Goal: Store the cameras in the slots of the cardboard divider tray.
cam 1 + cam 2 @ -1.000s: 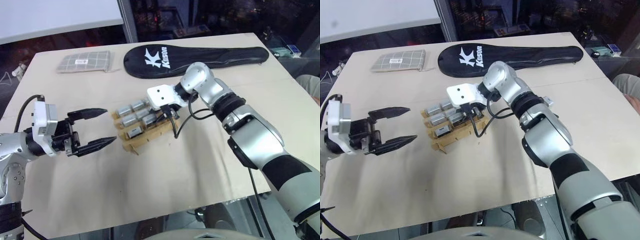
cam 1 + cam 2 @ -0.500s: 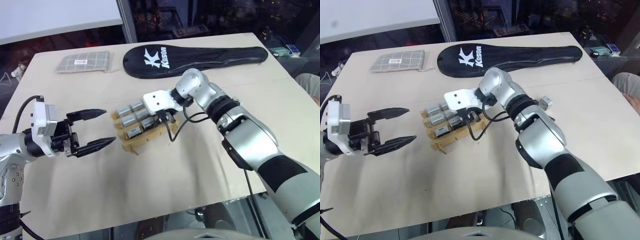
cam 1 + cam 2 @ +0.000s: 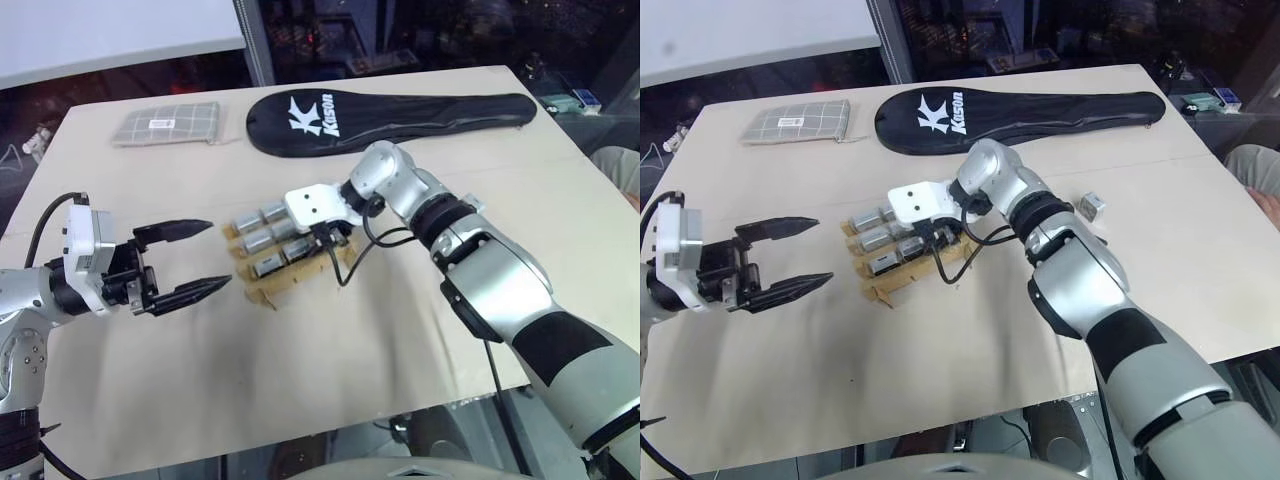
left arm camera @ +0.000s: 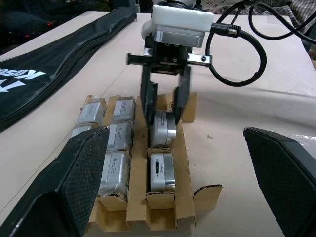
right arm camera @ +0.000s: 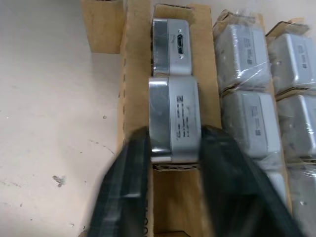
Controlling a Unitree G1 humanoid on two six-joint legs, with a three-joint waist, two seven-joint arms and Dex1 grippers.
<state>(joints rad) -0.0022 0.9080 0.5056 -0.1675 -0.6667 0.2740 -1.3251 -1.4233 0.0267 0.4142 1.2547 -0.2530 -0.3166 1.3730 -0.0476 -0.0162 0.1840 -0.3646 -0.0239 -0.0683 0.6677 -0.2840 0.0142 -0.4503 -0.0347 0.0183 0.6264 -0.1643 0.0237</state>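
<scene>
Straddling a camera (image 4: 162, 129) seated in the cardboard divider tray (image 4: 185, 195), the right hand (image 4: 165, 101) stands parted; the left hand (image 3: 180, 262) gapes beside it.

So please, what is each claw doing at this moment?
Left claw: open, holding nothing, beside the cardboard divider tray.
Right claw: open, its fingers on both sides of a camera sitting in a slot.

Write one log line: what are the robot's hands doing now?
right gripper: jaws apart around camera in cardboard divider tray | left gripper: open, beside tray | loose camera: on table
</scene>
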